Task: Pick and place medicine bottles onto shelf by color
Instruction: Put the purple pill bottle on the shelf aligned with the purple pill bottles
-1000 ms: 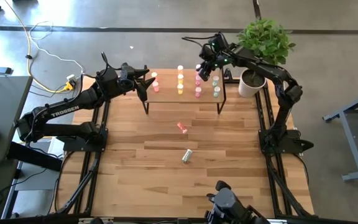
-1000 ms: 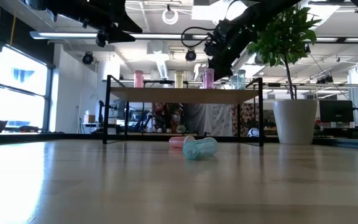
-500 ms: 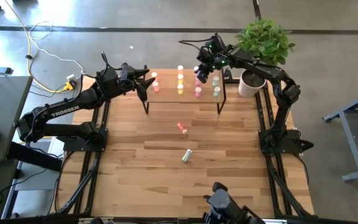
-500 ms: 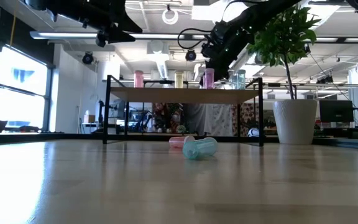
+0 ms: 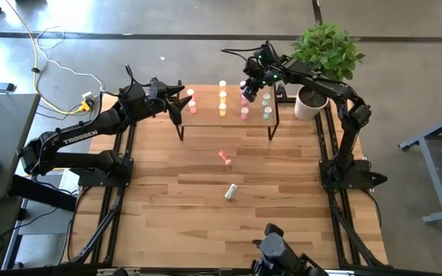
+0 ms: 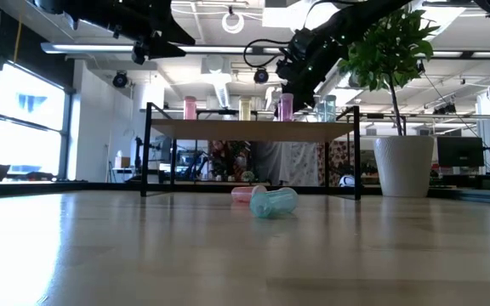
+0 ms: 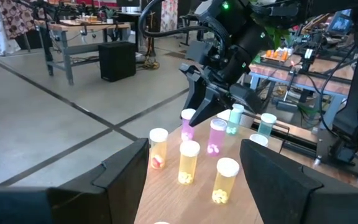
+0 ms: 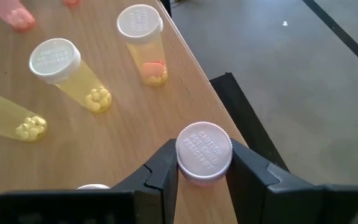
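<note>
Right gripper (image 8: 204, 177): fingers clamped on a white-capped pink cylindrical medicine bottle (image 8: 204, 152), at the far edge of the light-wood shelf with black legs (image 5: 206, 120).
Left gripper (image 5: 179, 102): fingers spread, empty, above the shelf's left end.
Counter (image 5: 175, 207): red-orange bottle (image 5: 224, 156) and pale green bottle (image 5: 231, 192) lying mid-surface.

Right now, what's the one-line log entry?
right tool: shut on pink bottle, over shelf | left tool: open, empty, at shelf's left end
</note>
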Tool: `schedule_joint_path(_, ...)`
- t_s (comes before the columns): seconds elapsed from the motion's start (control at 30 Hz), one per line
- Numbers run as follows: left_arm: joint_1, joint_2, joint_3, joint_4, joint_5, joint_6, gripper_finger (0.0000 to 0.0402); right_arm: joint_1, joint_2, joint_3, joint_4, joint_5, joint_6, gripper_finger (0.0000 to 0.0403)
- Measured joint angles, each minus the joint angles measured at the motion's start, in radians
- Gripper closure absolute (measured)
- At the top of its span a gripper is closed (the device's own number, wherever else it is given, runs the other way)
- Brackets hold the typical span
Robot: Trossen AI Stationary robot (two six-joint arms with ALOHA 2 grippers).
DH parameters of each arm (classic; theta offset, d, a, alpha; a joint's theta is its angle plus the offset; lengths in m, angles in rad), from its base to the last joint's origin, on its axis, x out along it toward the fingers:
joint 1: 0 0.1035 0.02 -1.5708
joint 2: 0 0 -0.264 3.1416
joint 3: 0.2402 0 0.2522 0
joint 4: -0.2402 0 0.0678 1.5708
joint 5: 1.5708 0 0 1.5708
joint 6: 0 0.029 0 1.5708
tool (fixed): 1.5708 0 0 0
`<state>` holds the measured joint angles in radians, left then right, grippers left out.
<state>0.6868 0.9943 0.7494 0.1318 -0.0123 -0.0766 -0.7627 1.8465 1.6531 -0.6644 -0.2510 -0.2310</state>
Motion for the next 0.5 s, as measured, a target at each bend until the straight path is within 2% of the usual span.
schedule_joint_path(0.33,0.0,0.0,0.0,0.0,0.0,0.0,0.0158,0.003,0.003,-0.002,-0.023,0.017,-0.003,0.0263)
schedule_joint_path(0.5,0.0,0.0,0.0,0.0,0.0,0.0,0.0158,0.003,-0.011,0.0,-0.008,0.017,-0.005,0.0255)
